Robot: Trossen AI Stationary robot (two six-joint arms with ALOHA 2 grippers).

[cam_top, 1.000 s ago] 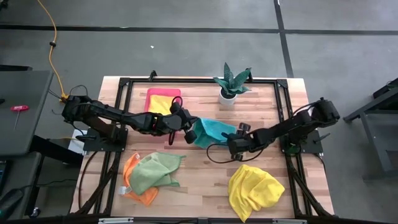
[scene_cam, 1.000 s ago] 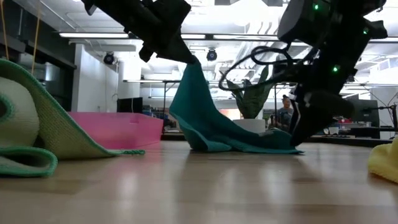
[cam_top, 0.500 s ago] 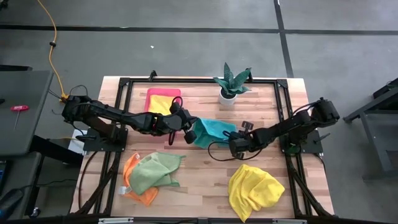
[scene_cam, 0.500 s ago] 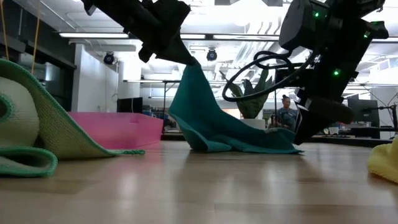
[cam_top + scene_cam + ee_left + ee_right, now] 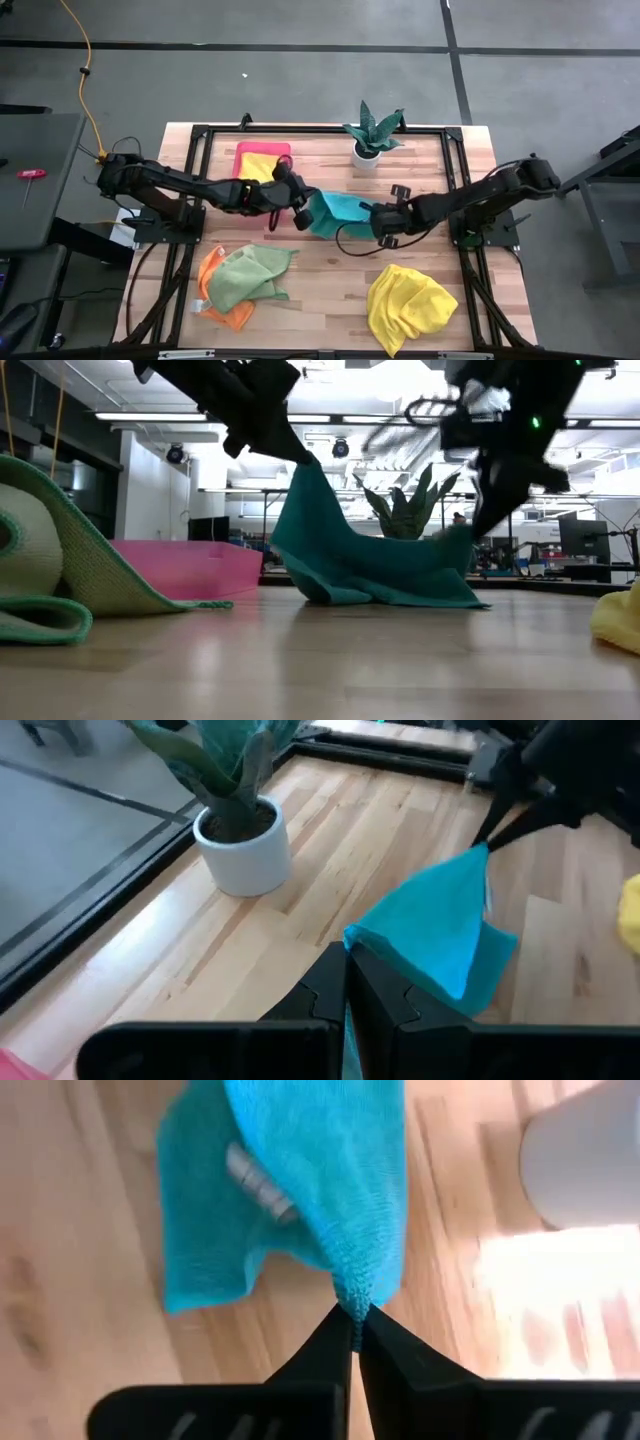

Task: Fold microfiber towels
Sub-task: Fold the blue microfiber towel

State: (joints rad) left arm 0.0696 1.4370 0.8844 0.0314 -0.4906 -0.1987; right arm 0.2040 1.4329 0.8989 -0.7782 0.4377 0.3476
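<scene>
Now your right gripper point(image 5: 378, 222) has risen off the table, pinched tight on a corner of the teal towel point(image 5: 335, 211), where half a second ago it sat low against the wood. Your left gripper point(image 5: 303, 209) is clenched on the opposite corner, held high near the table's middle. With both corners up, the cloth sags between them, its belly on the boards, so spreading it flat looks like your next move.

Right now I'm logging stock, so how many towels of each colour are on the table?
yellow towels: 2
teal towel: 1
light green towel: 1
orange towel: 1
Total: 5
</scene>
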